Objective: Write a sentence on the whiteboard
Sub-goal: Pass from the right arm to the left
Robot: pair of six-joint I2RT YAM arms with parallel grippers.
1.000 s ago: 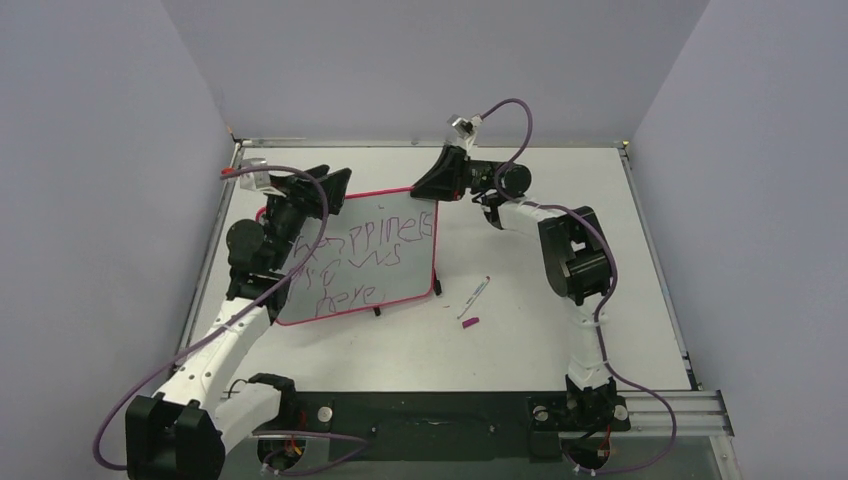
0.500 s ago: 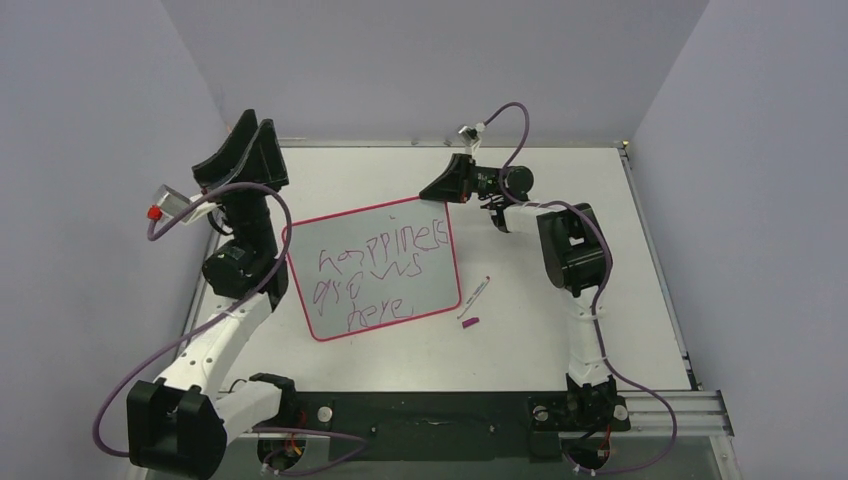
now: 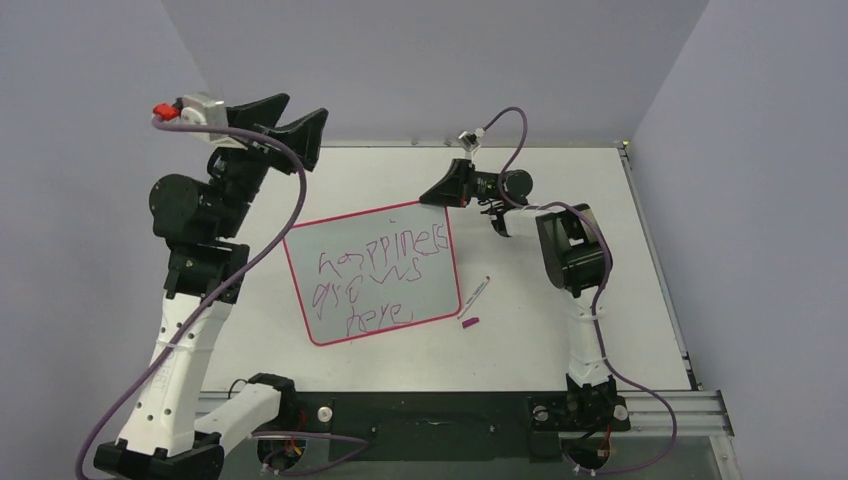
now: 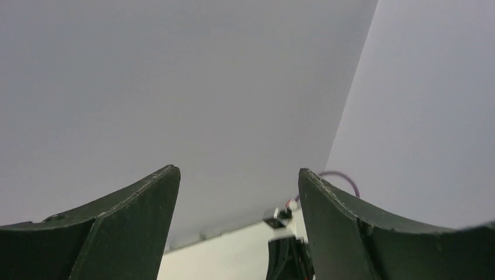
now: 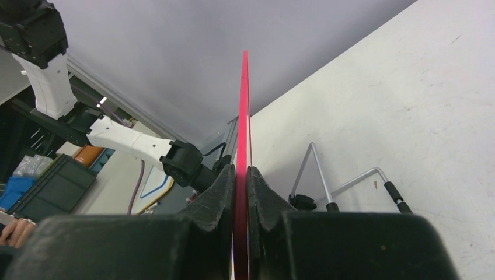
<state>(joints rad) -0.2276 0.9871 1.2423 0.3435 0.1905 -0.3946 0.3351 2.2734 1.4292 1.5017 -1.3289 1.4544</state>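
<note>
The whiteboard [image 3: 375,270], white with a thin red-pink frame, stands tilted on the table, its face toward the camera. The sentence [image 3: 375,268] in purple marker reads roughly "happiness grows here" in slanted lines. My right gripper [image 3: 438,192] is shut on the whiteboard's top right corner; in the right wrist view the jaws [image 5: 241,175] clamp the red frame edge [image 5: 243,111]. My left gripper [image 3: 300,118] is open and empty, raised high at the back left, pointing at the wall; its fingertips [image 4: 166,181] frame bare wall.
A purple marker [image 3: 474,296] and its cap [image 3: 468,323] lie on the table right of the whiteboard. The whiteboard's wire stand legs [image 5: 344,186] show behind it in the right wrist view. Walls enclose the table at the back and sides.
My left arm moved away from the whiteboard's left side and swung up and back, gripper open. The whiteboard shifted right and settled, held by the right gripper.
</note>
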